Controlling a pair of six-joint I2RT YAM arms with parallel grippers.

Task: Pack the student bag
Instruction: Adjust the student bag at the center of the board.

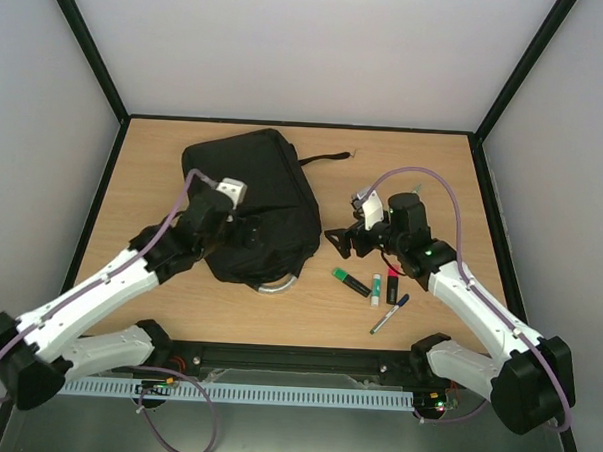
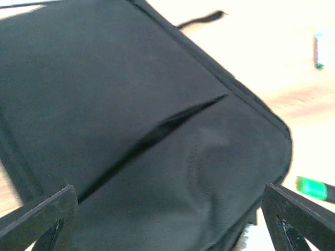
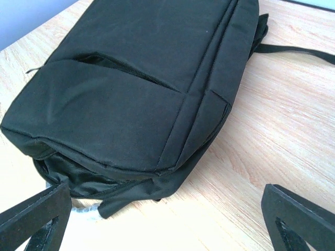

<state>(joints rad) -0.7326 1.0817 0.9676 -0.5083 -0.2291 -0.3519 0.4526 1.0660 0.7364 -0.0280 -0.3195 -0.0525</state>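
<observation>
**Colour rundown**

We see the student bag in plain black with no pattern; its loop handle is silver-grey and its strap black. Table: light wood grain. Marker green and black, stick white with green, pen pale with a blue cap. Left arm and right arm are white with black joints. Cable purple.

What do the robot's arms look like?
The left arm and right arm are white with black joints. A purple-grey cable loops along each. The left gripper and right gripper are black with two flat fingers, and each wrist carries a small white box.
</observation>
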